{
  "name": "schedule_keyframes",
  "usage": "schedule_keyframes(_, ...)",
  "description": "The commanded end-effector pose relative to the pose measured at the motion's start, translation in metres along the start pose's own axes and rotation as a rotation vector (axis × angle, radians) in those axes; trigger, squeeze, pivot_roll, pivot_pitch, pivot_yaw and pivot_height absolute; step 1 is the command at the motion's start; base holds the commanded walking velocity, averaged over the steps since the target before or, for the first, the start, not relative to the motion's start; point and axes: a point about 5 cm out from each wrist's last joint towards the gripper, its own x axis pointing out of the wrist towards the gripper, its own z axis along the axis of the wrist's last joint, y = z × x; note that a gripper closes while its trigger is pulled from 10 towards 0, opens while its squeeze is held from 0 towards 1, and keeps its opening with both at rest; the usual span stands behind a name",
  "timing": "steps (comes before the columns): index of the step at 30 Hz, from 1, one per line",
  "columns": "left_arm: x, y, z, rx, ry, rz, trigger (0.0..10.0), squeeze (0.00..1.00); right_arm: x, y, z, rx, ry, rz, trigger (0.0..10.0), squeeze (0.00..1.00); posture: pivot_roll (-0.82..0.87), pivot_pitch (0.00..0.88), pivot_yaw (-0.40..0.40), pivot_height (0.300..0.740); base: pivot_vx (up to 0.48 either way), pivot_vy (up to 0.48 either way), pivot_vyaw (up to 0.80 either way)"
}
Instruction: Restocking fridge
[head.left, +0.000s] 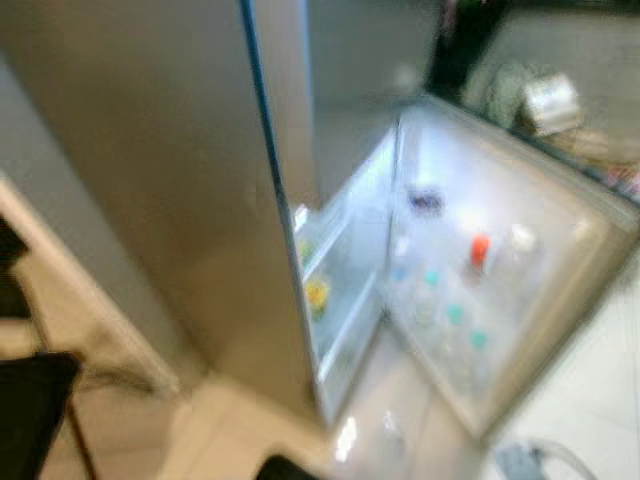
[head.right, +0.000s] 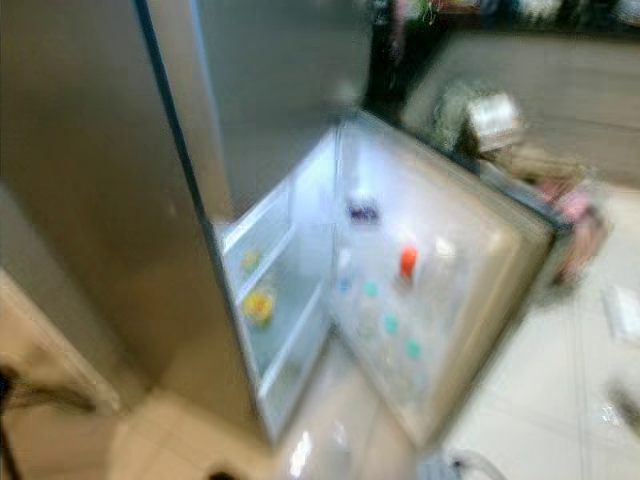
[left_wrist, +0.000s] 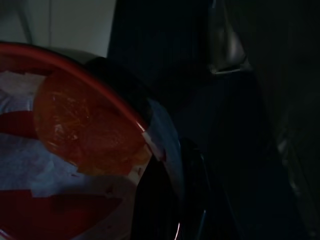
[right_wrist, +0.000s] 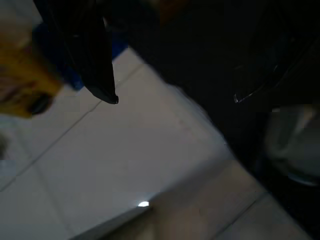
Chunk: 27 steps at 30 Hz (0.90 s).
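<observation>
The fridge (head.left: 340, 260) stands open before me, blurred, with lit white shelves and a yellow item (head.left: 317, 293) on one of them. Its open door (head.left: 560, 260) swings to the right and holds several bottles with teal caps (head.left: 455, 315) and one with an orange cap (head.left: 480, 250). In the left wrist view a red container (left_wrist: 65, 150) with an orange and white label lies close against my left gripper (left_wrist: 150, 210), which is shut on it. In the right wrist view my right gripper (right_wrist: 92, 75) hangs over pale floor tiles, with a blurred yellow and blue thing (right_wrist: 25, 85) beside it.
The fridge's grey side panel fills the left. A black chair (head.left: 30, 400) stands at the lower left. A counter (head.left: 560, 110) with blurred items runs behind the open door. Pale tiled floor (head.left: 600, 400) lies at the lower right.
</observation>
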Motion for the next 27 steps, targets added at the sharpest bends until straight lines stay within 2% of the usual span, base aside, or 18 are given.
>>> schedule_keyframes(1,0.001,-0.001,0.012,0.003,-0.044,-0.005,10.0,0.0,0.0,0.004,0.002,0.007,-0.014,0.006,10.0,0.0,-0.06,0.0,0.005,0.74,0.0,-0.435,0.0)
schedule_keyframes(3,0.001,-0.001,0.013,0.001,-0.045,-0.005,10.0,0.0,0.001,0.003,0.009,0.026,-0.049,0.007,10.0,0.0,-0.06,0.0,0.004,0.74,0.0,-0.435,0.0)
schedule_keyframes(4,0.001,-0.001,0.013,-0.003,-0.046,-0.005,10.0,0.0,0.001,0.003,0.02,0.079,-0.115,0.039,10.0,0.0,-0.06,0.0,0.005,0.74,0.0,0.0,0.0)
schedule_keyframes(6,0.001,-0.001,0.013,-0.003,-0.046,-0.005,10.0,0.0,0.001,0.003,0.02,0.079,-0.115,0.039,10.0,0.0,-0.06,0.0,0.005,0.74,0.0,0.0,0.0)
schedule_keyframes(8,0.001,-0.001,0.013,-0.009,-0.047,-0.004,10.0,0.0,0.001,0.003,0.034,0.129,-0.19,0.074,10.0,0.0,-0.07,0.0,0.007,0.74,0.0,0.0,0.0)
schedule_keyframes(10,0.001,-0.001,0.013,-0.011,-0.048,-0.003,10.0,0.0,0.0,0.002,0.048,0.135,-0.26,0.117,10.0,0.0,-0.07,0.0,0.005,0.74,0.0,0.0,0.0)
schedule_keyframes(12,0.001,-0.001,0.013,-0.011,-0.048,-0.003,10.0,0.0,-0.001,0.002,0.051,0.136,-0.279,0.133,10.0,0.0,-0.07,0.0,0.005,0.74,0.0,0.0,0.0)
schedule_keyframes(15,0.001,-0.001,0.013,-0.008,-0.048,-0.002,10.0,0.0,-0.004,0.002,0.072,0.201,-0.375,0.241,10.0,0.0,-0.07,0.0,0.005,0.74,0.0,0.0,0.0)
schedule_keyframes(17,0.001,-0.001,0.013,-0.006,-0.047,-0.003,10.0,0.0,-0.008,0.003,0.091,0.238,-0.461,0.363,10.0,0.0,-0.07,0.0,0.005,0.74,0.0,0.0,0.0)
schedule_keyframes(18,0.001,-0.002,0.013,-0.005,-0.047,-0.004,10.0,0.0,-0.01,0.004,0.099,0.237,-0.498,0.426,10.0,0.0,-0.07,0.0,0.005,0.74,0.0,0.0,0.0)
schedule_keyframes(19,0.001,-0.002,0.013,-0.005,-0.047,-0.004,10.0,0.0,-0.01,0.004,0.099,0.237,-0.498,0.426,10.0,0.0,-0.07,0.0,0.005,0.74,0.0,0.0,0.0)
schedule_keyframes(20,0.001,-0.002,0.013,-0.004,-0.046,-0.005,10.0,0.0,-0.014,0.005,0.111,0.218,-0.548,0.51,10.0,0.0,-0.07,0.0,0.004,0.74,0.0,0.0,0.0)
schedule_keyframes(21,0.001,-0.002,0.013,-0.003,-0.046,-0.005,10.0,0.0,-0.016,0.005,0.116,0.213,-0.573,0.544,9.5,0.0,-0.07,0.0,0.003,0.74,0.0,0.0,0.0)
schedule_keyframes(22,0.001,-0.002,0.013,-0.003,-0.046,-0.005,10.0,0.0,-0.016,0.005,0.116,0.213,-0.573,0.544,9.5,0.0,-0.07,0.0,0.003,0.74,0.0,0.0,0.0)
schedule_keyframes(24,0.001,-0.002,0.013,-0.001,-0.046,-0.006,10.0,0.0,-0.022,0.005,0.131,0.219,-0.64,0.614,0.5,0.0,-0.07,0.0,0.002,0.74,0.0,0.0,0.0)
schedule_keyframes(27,0.001,-0.002,0.013,0.0,-0.046,-0.006,10.0,0.0,-0.024,0.004,0.137,0.222,-0.669,0.642,0.5,0.0,-0.07,0.0,0.002,0.74,0.0,0.0,0.0)
